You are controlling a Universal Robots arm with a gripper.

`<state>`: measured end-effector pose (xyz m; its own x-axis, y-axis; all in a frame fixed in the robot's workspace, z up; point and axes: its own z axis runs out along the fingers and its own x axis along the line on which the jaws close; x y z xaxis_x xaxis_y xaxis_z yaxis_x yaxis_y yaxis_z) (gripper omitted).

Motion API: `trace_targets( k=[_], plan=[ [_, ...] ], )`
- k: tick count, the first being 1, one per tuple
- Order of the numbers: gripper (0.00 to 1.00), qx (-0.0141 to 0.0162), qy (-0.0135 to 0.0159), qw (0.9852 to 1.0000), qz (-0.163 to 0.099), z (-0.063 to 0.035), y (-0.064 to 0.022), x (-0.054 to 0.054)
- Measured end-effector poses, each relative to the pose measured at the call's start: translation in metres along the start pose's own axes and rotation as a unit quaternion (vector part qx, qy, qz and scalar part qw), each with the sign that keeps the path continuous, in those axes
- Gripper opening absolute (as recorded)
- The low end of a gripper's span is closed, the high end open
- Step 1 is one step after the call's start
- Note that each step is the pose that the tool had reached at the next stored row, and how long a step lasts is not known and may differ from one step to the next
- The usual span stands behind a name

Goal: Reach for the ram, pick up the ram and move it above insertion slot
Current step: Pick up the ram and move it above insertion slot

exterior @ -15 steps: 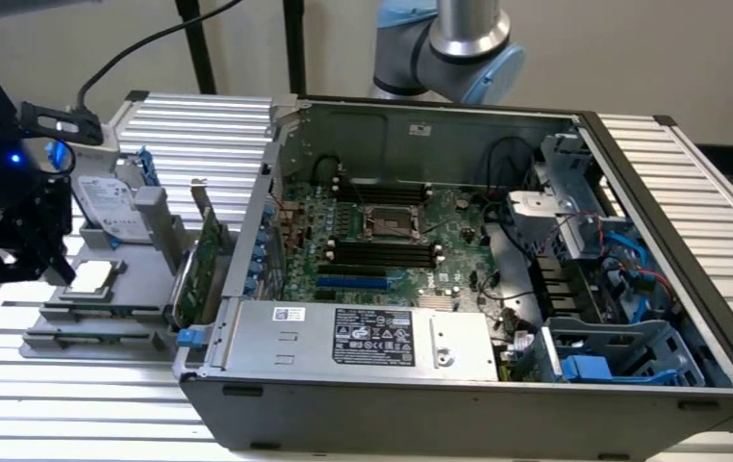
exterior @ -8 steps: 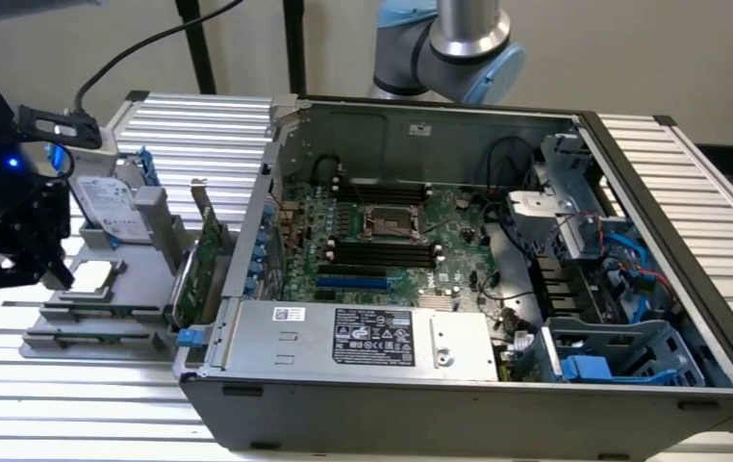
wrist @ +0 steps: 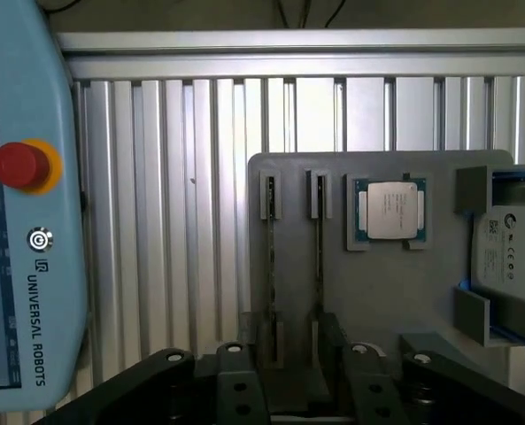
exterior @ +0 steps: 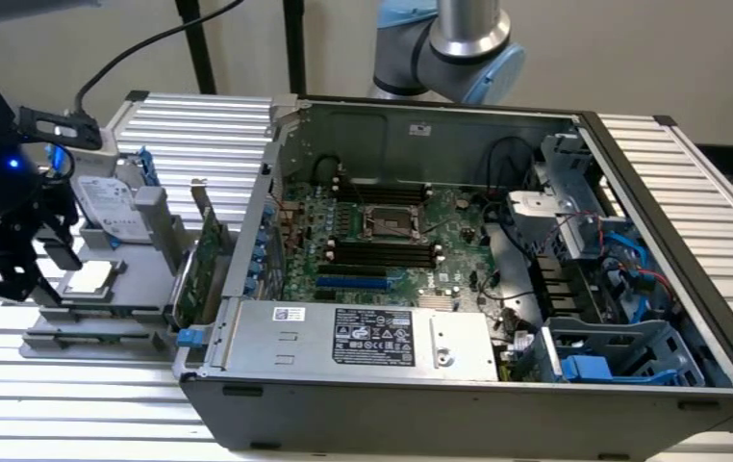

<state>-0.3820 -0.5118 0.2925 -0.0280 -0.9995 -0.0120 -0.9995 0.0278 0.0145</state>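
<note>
I look down from the wrist camera at a gray holder plate (wrist: 395,292) lying on a ribbed metal table (wrist: 173,221). Two ram sticks stand on edge in the plate's narrow slots. One ram stick (wrist: 319,252) is just beside a silver processor (wrist: 388,210) seated in the plate. The second ram stick (wrist: 272,252) is just beyond the first, away from the processor. A hard drive (wrist: 508,252) sits at the plate's edge, past the processor. My gripper (wrist: 296,347) hangs over the plate at one end of both sticks, jaws parted and holding nothing. Off the plate lies a pale blue teach pendant (wrist: 23,266) with a red stop button (wrist: 19,166). In the exterior view, an open computer case (exterior: 469,395) stands just beside the plate, to the exterior view's right of it. Its motherboard (exterior: 392,231) and black memory slots (exterior: 380,254) are exposed.
</note>
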Motion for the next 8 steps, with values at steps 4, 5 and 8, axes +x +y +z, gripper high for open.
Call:
trace_targets(
  k=[4, 5, 8],
  plan=[
    [0.48, -0.0001, 0.0001, 1.0000, 0.000, 0.0069, -0.0002, 0.001],
    [0.48, -0.0001, 0.0001, 1.0000, 0.000, 0.0087, -0.0003, 0.002],
    [0.48, -0.0001, 0.0001, 1.0000, 0.000, 0.0142, -0.0005, 0.003]
  ],
)
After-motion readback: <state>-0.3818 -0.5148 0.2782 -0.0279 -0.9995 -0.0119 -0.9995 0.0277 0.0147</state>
